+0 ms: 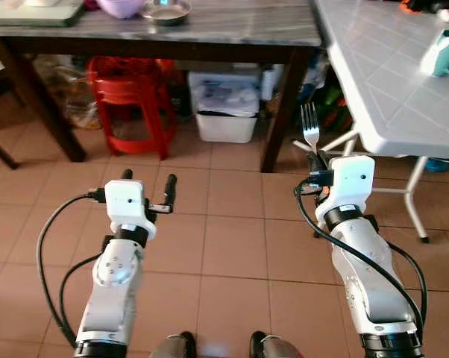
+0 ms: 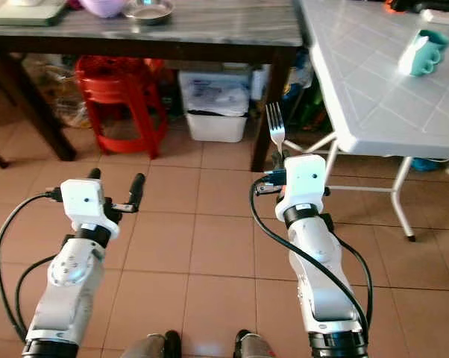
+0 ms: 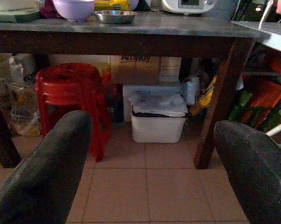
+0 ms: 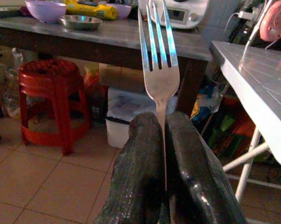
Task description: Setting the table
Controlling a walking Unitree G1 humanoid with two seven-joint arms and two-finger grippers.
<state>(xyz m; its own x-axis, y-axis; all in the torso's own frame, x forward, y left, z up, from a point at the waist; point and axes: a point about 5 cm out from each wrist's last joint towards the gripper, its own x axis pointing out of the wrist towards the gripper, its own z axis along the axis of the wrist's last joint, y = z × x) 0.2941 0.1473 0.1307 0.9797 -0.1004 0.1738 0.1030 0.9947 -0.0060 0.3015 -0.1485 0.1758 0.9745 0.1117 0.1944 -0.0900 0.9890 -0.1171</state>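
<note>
Item: 1 metal fork point(image 4: 158, 70), tines up, handle pinched between the right gripper point(image 4: 164, 135) jaws, held beside the white bench point(image 1: 388, 82). Judged light, rigid, slick; grip high on the handle. Left gripper point(image 1: 148, 181): jaws spread, carrying nothing.

A stack of red plastic stools point(image 1: 131, 104) stands on the tiled floor point(image 1: 224, 246) under the dark table, with a white bin point(image 1: 226, 112) lined with a bag just beside it, near the table's leg. Behind the bin sits what looks like a cardboard box point(image 3: 140, 70), dim in the shade.
</note>
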